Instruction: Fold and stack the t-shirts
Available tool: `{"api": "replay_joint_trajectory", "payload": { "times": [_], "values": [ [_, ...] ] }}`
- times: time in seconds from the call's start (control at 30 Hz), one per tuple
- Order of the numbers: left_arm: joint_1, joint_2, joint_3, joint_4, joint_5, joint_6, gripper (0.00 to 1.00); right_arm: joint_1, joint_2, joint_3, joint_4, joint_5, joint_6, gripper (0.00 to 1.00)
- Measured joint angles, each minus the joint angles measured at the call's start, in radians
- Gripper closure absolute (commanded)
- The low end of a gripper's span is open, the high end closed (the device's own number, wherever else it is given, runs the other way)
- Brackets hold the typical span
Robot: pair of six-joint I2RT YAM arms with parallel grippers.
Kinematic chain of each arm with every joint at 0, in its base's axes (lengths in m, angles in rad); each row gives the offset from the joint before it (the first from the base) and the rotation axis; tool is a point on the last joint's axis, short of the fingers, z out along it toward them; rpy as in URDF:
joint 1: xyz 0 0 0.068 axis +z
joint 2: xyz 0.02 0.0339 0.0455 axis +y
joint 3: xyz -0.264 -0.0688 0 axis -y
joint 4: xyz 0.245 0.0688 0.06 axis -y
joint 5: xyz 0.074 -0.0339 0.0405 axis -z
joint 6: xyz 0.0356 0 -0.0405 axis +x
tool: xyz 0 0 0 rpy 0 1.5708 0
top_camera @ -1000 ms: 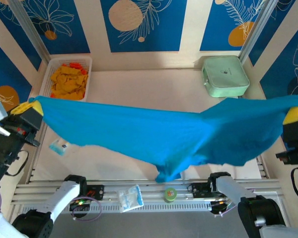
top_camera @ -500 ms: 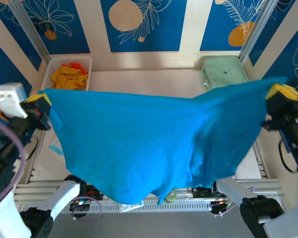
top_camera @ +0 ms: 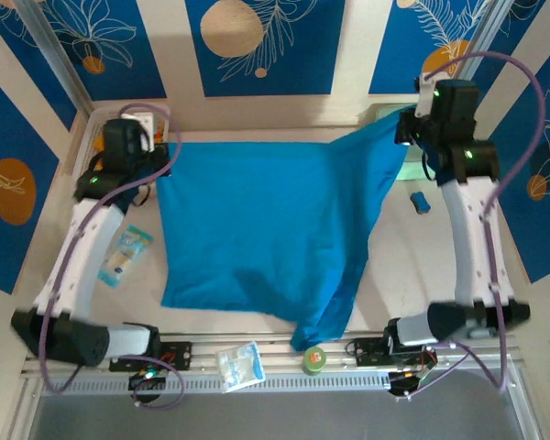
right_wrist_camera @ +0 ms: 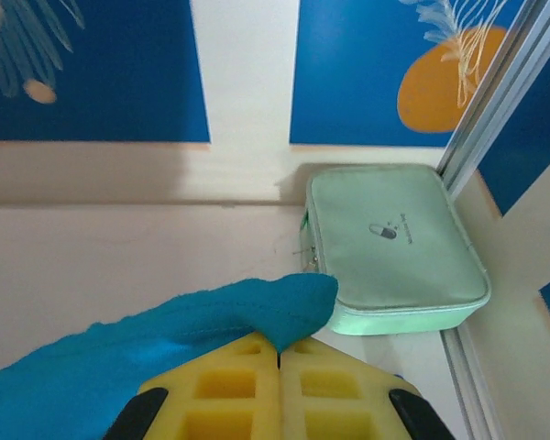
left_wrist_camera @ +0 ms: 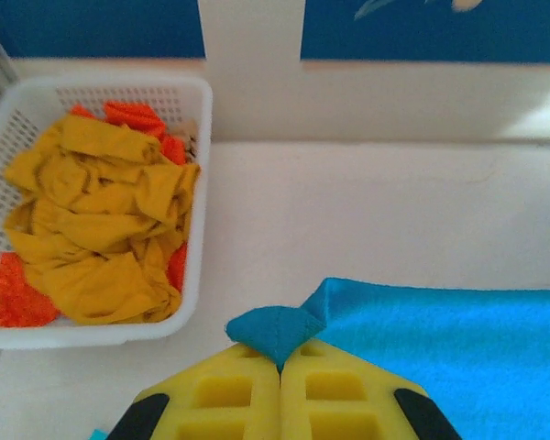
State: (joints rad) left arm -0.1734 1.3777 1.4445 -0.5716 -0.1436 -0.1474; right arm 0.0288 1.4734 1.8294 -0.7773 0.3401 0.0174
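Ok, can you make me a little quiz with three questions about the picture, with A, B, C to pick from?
1. Where is the white basket?
A) far left corner of the table
B) near right corner
C) the middle

2. What colour is the hard case?
A) red
B) mint green
C) black

3. What is the left end effector doing?
A) wide open in the air
B) gripping the basket
C) shut on a corner of the t-shirt

Answers:
1 A: it sits by the back wall on the left, full of yellow and orange cloth.
2 B: it is pale green, beside the right end effector.
3 C: it pinches a teal corner, closed tight.
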Motion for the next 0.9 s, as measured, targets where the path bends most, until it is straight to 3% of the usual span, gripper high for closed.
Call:
{"api": "replay_joint_trajectory", "payload": {
  "times": [0.13,0.3,0.5,0.73,0.9],
  "values": [
    [0.000,0.248,0.043,0.112,-0.005,0.000,1.00,-0.023,0.237,0.107,0.042,-0.022,-0.013,1.00],
    [-0.001,0.570,0.248,0.161,-0.021,0.000,1.00,-0.022,0.595,0.391,0.051,-0.038,-0.049,1.00],
    [-0.001,0.796,0.486,0.165,-0.052,0.016,1.00,-0.014,0.895,0.692,0.005,-0.045,-0.087,1.00],
    [-0.001,0.850,0.538,0.162,-0.094,0.039,1.00,-0.003,0.929,0.703,0.012,-0.060,-0.092,1.00],
    [-0.001,0.831,0.482,0.193,-0.117,0.057,1.00,0.005,0.778,0.405,0.088,-0.077,-0.074,1.00]
  ]
}}
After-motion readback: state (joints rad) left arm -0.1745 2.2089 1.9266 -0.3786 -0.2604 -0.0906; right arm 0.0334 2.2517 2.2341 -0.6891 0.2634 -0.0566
